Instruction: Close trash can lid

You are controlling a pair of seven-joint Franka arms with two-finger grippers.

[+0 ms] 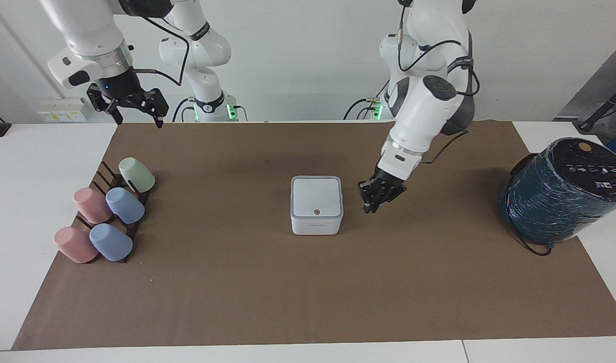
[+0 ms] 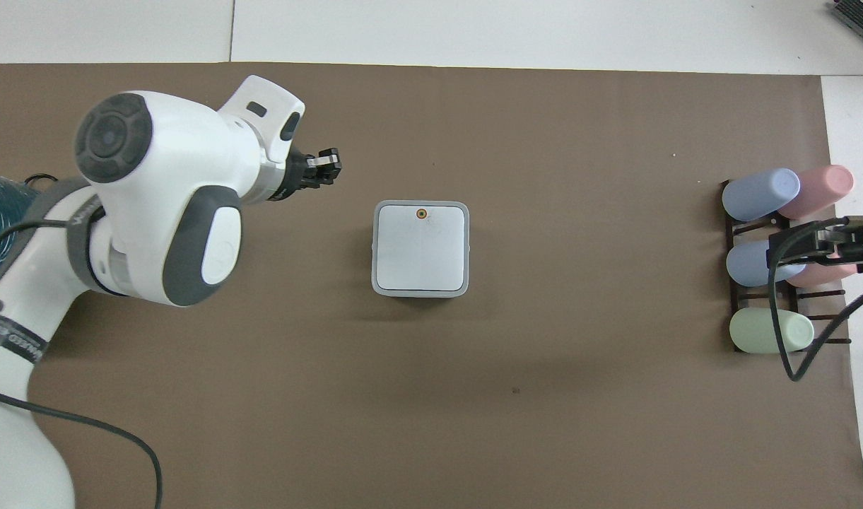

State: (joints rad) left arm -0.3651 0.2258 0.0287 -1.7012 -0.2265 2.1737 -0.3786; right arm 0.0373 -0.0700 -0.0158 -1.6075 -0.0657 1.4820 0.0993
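- Facing view: trash can (image 1: 316, 218), white cube with a grey rim, mid-mat on the brown paper mat (image 1: 267, 297); lid (image 1: 316, 195) lies flat and square on top, orange dot toward its edge farther from the robots.
- Left gripper (image 1: 371, 205), fingers drawn together and holding nothing, hangs over the mat just beside the can, toward the left arm's end, clear of it.
- Right gripper (image 1: 137, 117), fingers spread and empty, waits raised over the mat's corner near the cup rack (image 1: 117, 209).
- Teal wrapped cylinder (image 1: 560, 194) at the left arm's end.
- Overhead view: lid (image 2: 420, 247) covers the can fully, grey rim showing all round.
- Left gripper (image 2: 329, 164) over bare mat beside the can.
- Five pastel cups (image 2: 769, 330) on the rack; nothing obstructs the can.
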